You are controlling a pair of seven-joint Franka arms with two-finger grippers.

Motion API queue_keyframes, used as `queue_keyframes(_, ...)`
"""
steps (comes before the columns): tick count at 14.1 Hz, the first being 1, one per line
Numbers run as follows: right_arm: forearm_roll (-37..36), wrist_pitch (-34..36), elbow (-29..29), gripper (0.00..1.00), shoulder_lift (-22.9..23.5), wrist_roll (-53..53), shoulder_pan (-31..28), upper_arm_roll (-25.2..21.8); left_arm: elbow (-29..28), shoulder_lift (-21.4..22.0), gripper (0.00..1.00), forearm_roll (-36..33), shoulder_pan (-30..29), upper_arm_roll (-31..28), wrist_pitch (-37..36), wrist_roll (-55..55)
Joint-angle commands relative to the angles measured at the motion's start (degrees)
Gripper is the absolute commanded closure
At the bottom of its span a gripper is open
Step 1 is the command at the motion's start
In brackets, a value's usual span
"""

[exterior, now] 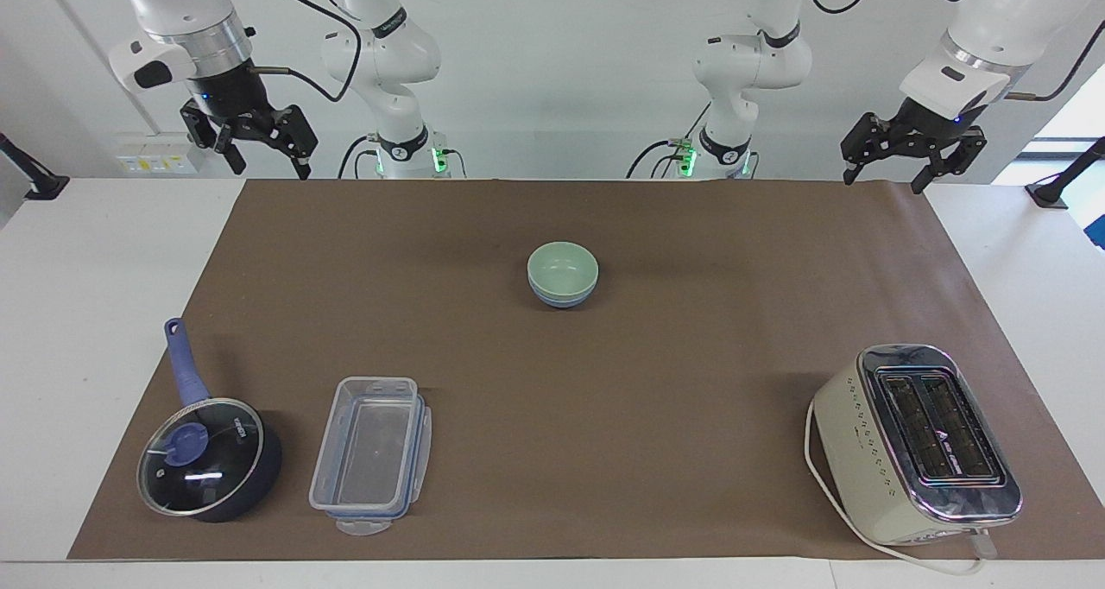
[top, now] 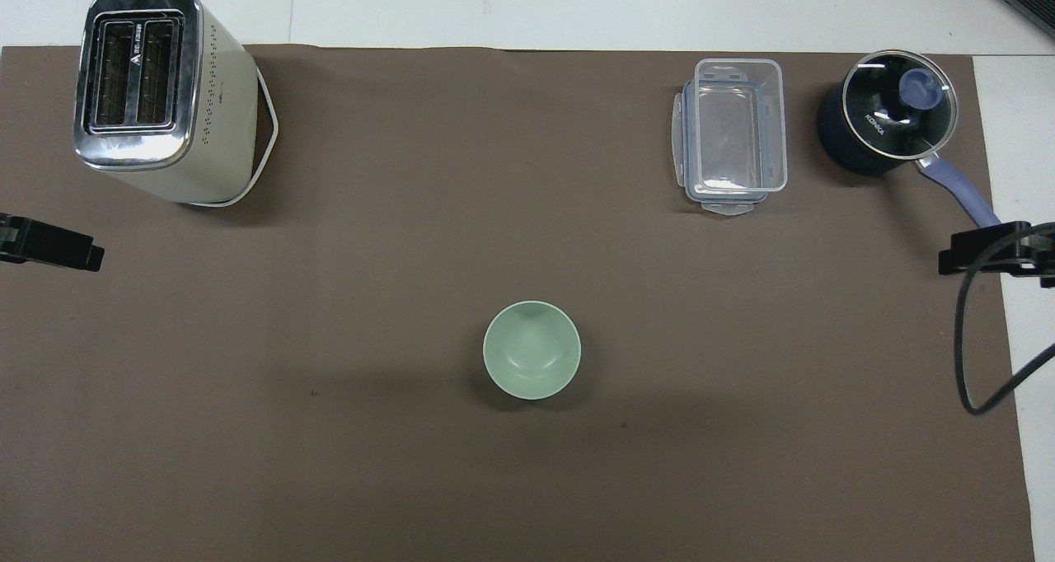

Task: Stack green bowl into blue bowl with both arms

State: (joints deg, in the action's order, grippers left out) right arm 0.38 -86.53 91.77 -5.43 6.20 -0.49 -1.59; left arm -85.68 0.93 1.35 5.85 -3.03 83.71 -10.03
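Green bowl (exterior: 562, 266) nested in blue bowl (exterior: 561, 297), bench centre; right gripper (exterior: 267, 167) (10 o'clock) and left gripper (exterior: 885, 177) (2 o'clock) raised, open, empty.

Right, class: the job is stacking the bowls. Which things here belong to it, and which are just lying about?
Belonging:
green bowl, nested in the blue bowl
left gripper, open
right gripper, open

Lying about:
toaster
saucepan
clear container
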Motion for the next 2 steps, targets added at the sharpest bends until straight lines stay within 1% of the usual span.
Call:
queue_keyframes(1,-0.6,1.5,-1.7,0.00,0.4,-1.3,-1.3,0.6,-1.5,1.5,0.00,-0.6,-0.6,0.4,-0.3,-0.8)
queue_keyframes(2,-0.2,1.1,-1.4,0.00,0.2,-1.2,-1.4,0.6,-1.7,1.6,0.00,-0.5,-0.6,0.4,-0.2,-0.8)
